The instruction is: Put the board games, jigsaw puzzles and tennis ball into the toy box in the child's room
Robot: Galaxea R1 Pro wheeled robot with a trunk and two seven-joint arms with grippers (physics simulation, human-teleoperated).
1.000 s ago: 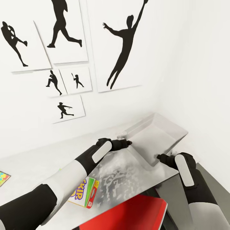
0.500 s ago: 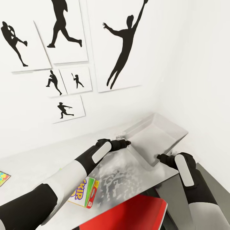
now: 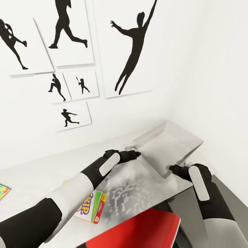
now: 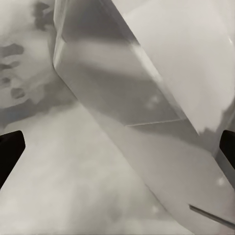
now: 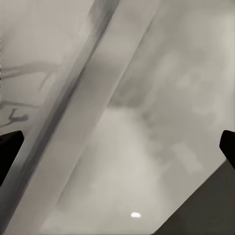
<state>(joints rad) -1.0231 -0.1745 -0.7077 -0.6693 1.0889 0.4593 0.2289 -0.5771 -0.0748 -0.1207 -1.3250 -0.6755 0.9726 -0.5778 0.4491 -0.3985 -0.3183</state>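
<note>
Head view: our left gripper (image 3: 138, 153) sits at one near corner of the toy box (image 3: 172, 146), our right gripper (image 3: 171, 168) at the other; the wrist views show both with fingers apart. The box lies at the table's (image 3: 34, 175) far right corner. The Skip-Bo box (image 3: 93, 206) lies by the near edge, a puzzle (image 3: 4, 190) far left.

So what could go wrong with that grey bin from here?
1. The toy box sits at the table's end, its far corner seemingly past the edge; a push from either gripper, left or right, might tip it off.
2. The left arm lies over the Skip-Bo box and could drag it along.
3. Both wrist views show fingertips spread wide, so the grip may be loose.
</note>
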